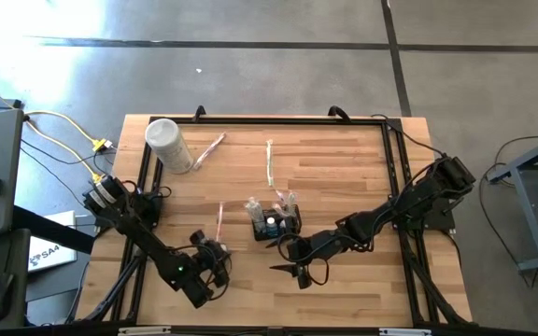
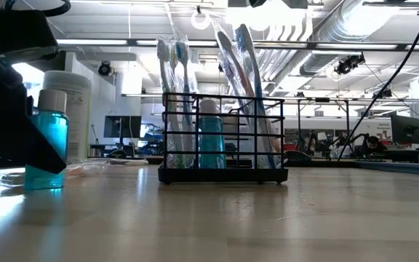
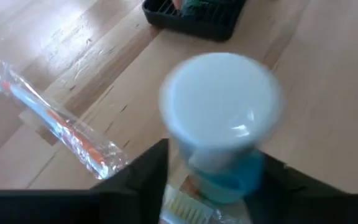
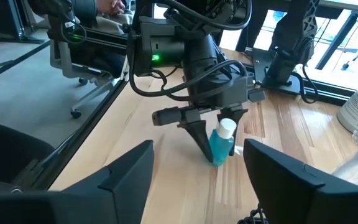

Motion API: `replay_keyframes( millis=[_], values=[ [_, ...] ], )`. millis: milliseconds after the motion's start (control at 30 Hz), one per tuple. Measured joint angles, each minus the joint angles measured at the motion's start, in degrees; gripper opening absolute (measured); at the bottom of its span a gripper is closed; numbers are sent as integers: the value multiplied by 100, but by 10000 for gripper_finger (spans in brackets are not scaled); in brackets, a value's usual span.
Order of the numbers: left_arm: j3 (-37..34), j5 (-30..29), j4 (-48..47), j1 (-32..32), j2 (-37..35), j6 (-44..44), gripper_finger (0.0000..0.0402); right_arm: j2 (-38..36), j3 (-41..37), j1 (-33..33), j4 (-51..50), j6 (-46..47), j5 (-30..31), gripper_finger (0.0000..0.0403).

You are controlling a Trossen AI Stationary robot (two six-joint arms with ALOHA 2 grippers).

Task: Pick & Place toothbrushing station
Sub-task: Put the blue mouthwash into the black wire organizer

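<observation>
Bottle (image 4: pixel 221 143) with blue liquid and white cap stands upright on the surface (image 1: pixel 344 159), between the two fingers of your left claw (image 4: pixel 215 144). The fingers are on both sides of the body, below the cap, very near or already touching; a firm grip I cannot confirm, the jaws are about half wide. The claw comes from above and grasps low, I think so that the bottle stays vertical when it is lifted.

The station (image 1: pixel 276 222), a black wire box, sits near the middle of the surface, a little toward the near edge. It already has several toothbrushes (image 2: pixel 172 94) standing in it and another blue bottle (image 2: pixel 210 138) in a middle compartment. So it is partly filled, and you will probably want a free compartment for this one.

Your right claw (image 1: pixel 292 271) waits beside the station, on the near side of it, with jaws wide and nothing between them.

For moving room: one wrapped brush (image 3: pixel 58 127) lies flat just beside the bottle, so lift straight up first to not drag it. Two more wrapped brushes (image 1: pixel 269 163) and a white canister (image 1: pixel 168 145) are toward the far edge, well apart from your path. Between bottle and station the wood is free, but the right arm is close to the station and the standing toothbrushes lean outward, so approach from above, not from the side.
</observation>
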Motion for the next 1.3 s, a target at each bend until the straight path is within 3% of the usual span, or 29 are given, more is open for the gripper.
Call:
replay_keyframes(
  millis=[167,400,600,867,1033,1300],
  values=[
    [0,23,-4,0,0,406,60,0,0,0,-6,0,0,238],
    [56,500,-35,0,-182,1153,61,0,0,0,-231,-1,-2,238],
    [617,725,43,2,-547,2169,61,111,-8,-2,-169,51,-3,238],
    [1398,864,70,296,-560,2839,61,645,-4,-81,1063,-304,-456,238],
    [1453,1085,361,545,-560,3221,61,866,-7,-3,1351,-1025,-172,238],
    [1453,1331,920,747,-560,3871,61,852,-2,-99,1573,-843,-205,238]
  ],
)
